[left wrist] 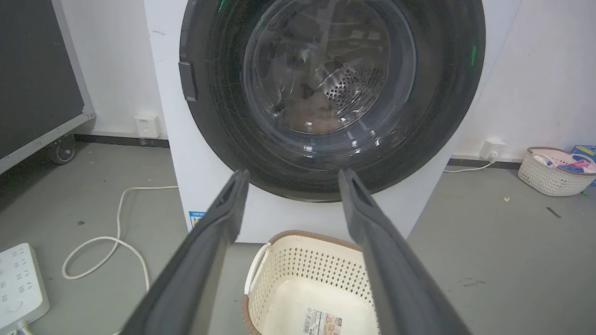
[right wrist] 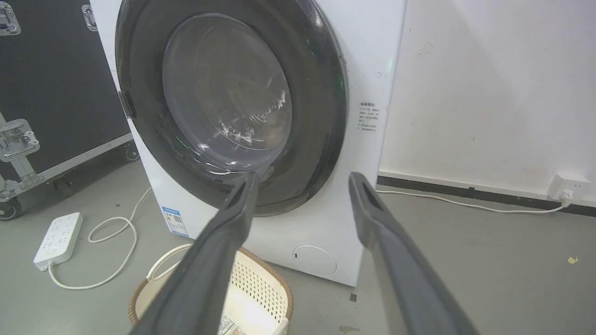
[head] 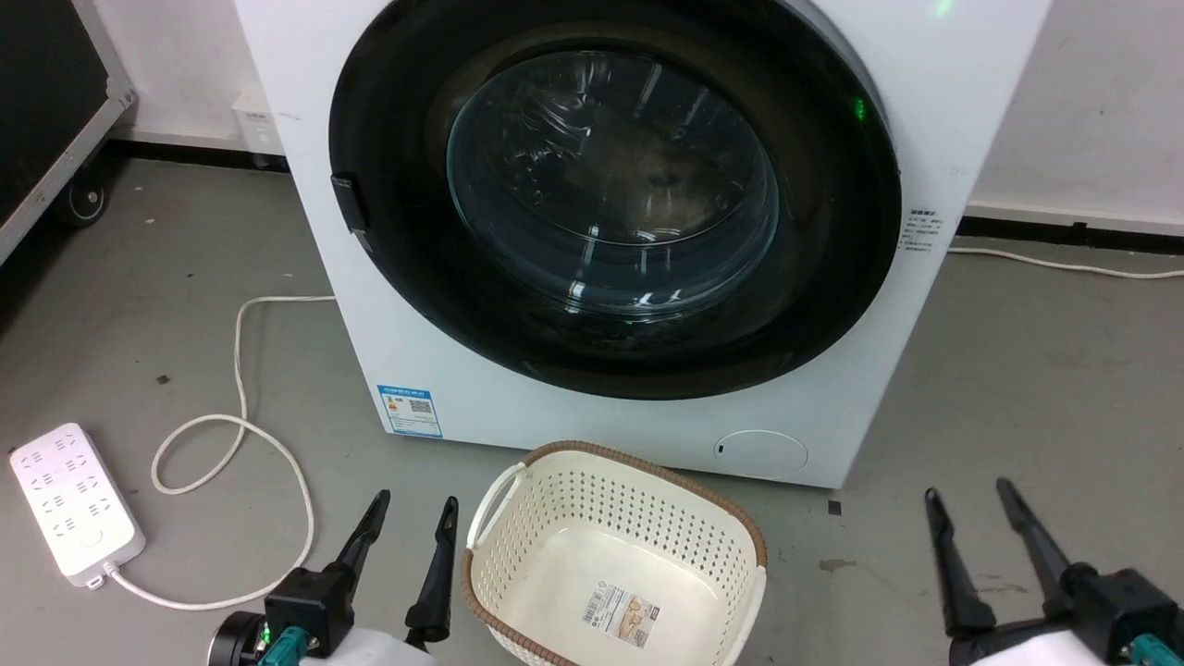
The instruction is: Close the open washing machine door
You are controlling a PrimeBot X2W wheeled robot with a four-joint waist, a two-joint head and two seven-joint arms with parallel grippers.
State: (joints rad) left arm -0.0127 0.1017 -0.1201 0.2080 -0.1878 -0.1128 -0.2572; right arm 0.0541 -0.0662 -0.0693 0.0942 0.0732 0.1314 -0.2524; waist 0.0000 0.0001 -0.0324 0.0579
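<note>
Our left claw [head: 416, 499] and right claw [head: 967, 488] hang low, near, both released, facing the washing machine door [head: 610, 203].

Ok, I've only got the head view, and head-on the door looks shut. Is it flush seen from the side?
Observer: Yes. In the right wrist view the washing machine door lies flat against the white front along its right edge, with no gap visible.
Operator: Can you see into the drum?
Observer: The left wrist view shows the perforated steel drum through the glass. I cannot tell if anything lies inside.
Operator: What's right of the machine?
Observer: A second basket holding coloured items, on the floor against the wall.
</note>
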